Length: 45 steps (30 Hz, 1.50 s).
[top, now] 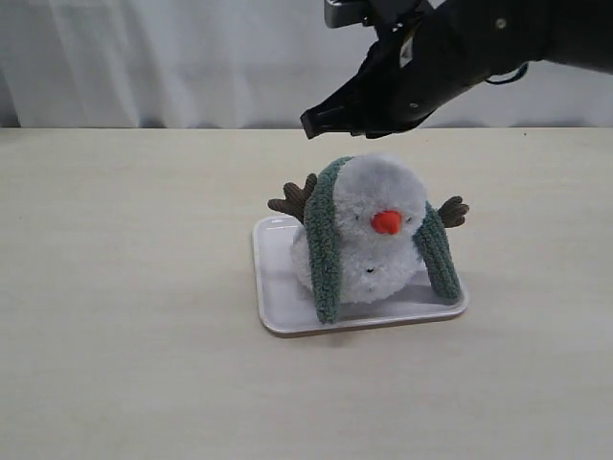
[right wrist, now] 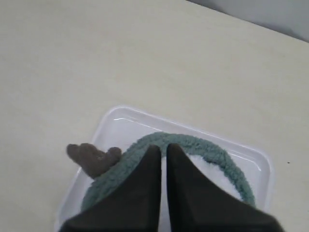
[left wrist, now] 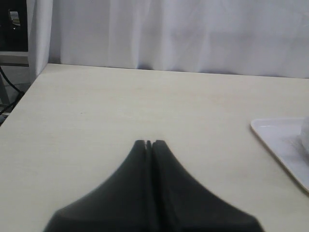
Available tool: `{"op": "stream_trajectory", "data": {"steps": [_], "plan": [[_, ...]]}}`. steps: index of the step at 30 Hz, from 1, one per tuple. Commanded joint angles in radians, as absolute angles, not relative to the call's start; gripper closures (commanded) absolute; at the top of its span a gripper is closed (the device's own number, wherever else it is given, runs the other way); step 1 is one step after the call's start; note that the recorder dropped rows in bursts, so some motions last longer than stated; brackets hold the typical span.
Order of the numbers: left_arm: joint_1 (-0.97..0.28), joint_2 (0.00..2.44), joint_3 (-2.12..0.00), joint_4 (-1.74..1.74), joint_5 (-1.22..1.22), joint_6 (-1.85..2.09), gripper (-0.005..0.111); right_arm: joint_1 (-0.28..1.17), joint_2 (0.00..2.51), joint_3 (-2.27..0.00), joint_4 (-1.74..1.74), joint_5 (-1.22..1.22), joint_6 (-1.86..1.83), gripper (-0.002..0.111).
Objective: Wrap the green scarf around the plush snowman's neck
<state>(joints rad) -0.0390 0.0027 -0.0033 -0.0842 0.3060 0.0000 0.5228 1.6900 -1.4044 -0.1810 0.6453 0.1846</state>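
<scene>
A: Any lettering, labels or numbers legible on the tray (top: 273, 307), snowman (top: 383, 192) or scarf (top: 326, 259)?
B: None. A pale tag (left wrist: 14, 18) far beyond the left claw (left wrist: 148, 143) is too blurred to read.

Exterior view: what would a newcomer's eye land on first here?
The fluffy white plush snowman with its orange nose, sitting on a white tray mid-table. The green scarf loops around the back of its head, both ends hanging down the front, one on either side. Just above, the dark right gripper hovers with jaws shut, holding nothing.
</scene>
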Motion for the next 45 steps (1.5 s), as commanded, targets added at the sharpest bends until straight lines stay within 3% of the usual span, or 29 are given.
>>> {"op": "stream_trajectory", "data": {"steps": [1,15,27,38,45], "plan": [[-0.047,0.000,0.000,-0.086,0.303,0.000,0.107,0.580,1.780,-1.476,-0.453,0.721,0.380,0.104],[-0.047,0.000,0.000,-0.086,0.303,0.000,0.107,0.595,2.009,-1.591,-0.397,0.831,0.376,0.104],[-0.047,0.000,0.000,-0.086,0.303,0.000,0.107,0.595,1.925,-1.707,-0.311,0.958,0.367,0.103],[-0.047,0.000,0.000,-0.086,0.303,0.000,0.107,0.606,1.792,-1.699,-0.033,1.200,0.264,0.066],[-0.047,0.000,0.000,-0.086,0.303,0.000,0.107,0.765,1.774,-1.522,-0.134,1.215,0.357,0.063]]}}
